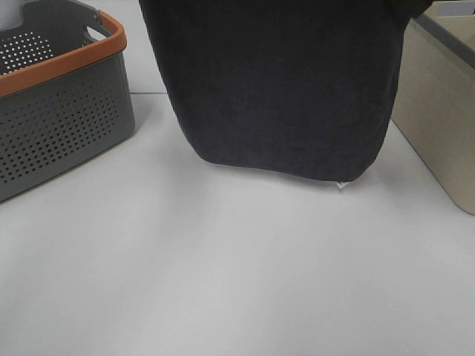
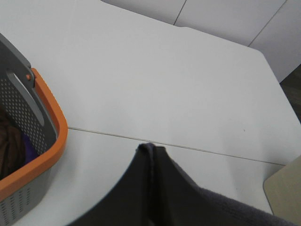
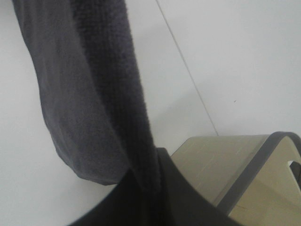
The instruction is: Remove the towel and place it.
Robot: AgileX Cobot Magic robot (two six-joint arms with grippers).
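My left gripper (image 2: 151, 149): matte black, smooth, two wedge-shaped sides narrowing to a slim tip | My right gripper (image 3: 153, 178): same matte black, broad smooth sides, softly rounded edges, uniform in colour throughout

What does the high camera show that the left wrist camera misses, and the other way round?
Only the high camera: the towel hanging as a wide dark sheet, with a small white tag at its lower corner.
Only the left wrist camera: the left tool shut on the towel's edge, and brown and purple items inside the basket.
Both: the towel, the grey orange-rimmed basket, the white table and part of a beige bin.
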